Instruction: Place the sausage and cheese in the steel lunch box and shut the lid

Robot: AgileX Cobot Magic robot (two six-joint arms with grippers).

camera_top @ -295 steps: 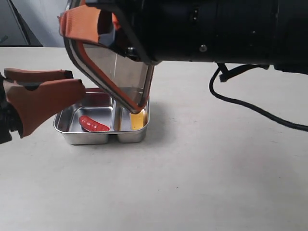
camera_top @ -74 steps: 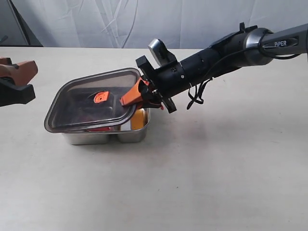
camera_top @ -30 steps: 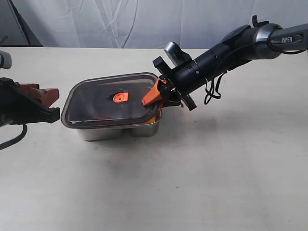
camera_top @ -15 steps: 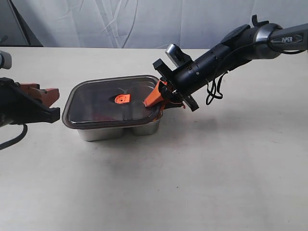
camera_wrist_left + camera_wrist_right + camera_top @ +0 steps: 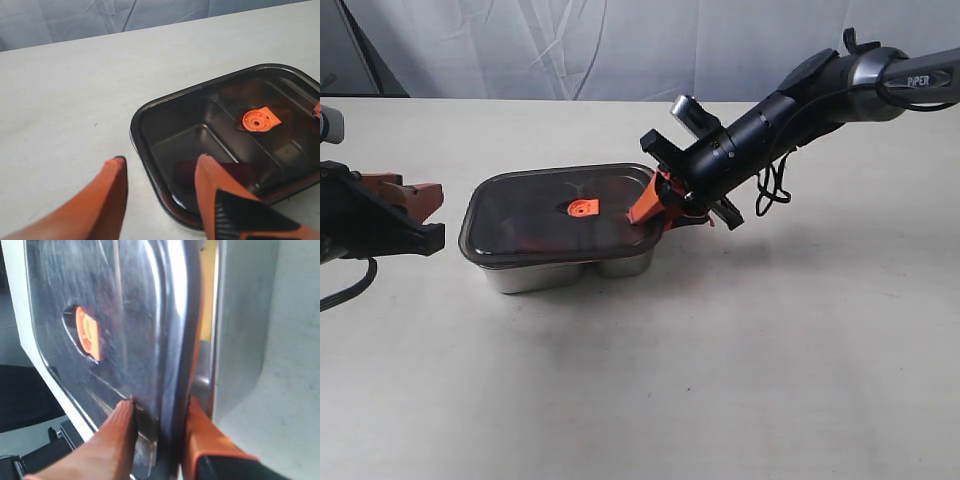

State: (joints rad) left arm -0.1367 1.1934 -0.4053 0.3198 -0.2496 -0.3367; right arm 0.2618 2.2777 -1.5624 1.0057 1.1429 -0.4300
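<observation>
The dark smoky lid (image 5: 555, 212) with its orange valve tab (image 5: 581, 208) lies over the steel lunch box (image 5: 575, 270), overhanging its left side. My right gripper (image 5: 653, 205) is shut on the lid's right edge (image 5: 172, 365), one finger on top and one beneath. Through the lid (image 5: 225, 135) the sausage (image 5: 215, 170) shows as a dim red shape. A strip of the yellow cheese (image 5: 207, 295) shows between lid and box wall (image 5: 240, 330). My left gripper (image 5: 420, 215) stands open at the box's left end, its fingertips (image 5: 116, 170) just short of the lid's corner without touching it.
The pale table (image 5: 720, 380) spreads around the box. My right arm (image 5: 790, 105) with its black cable reaches in from the upper right. A white curtain (image 5: 620, 45) hangs behind the table's far edge.
The right gripper has carried the lid to the right and lowered it flatter over the box, and the box shifted right with it. The left gripper drew back and down beside the box, then held still.
</observation>
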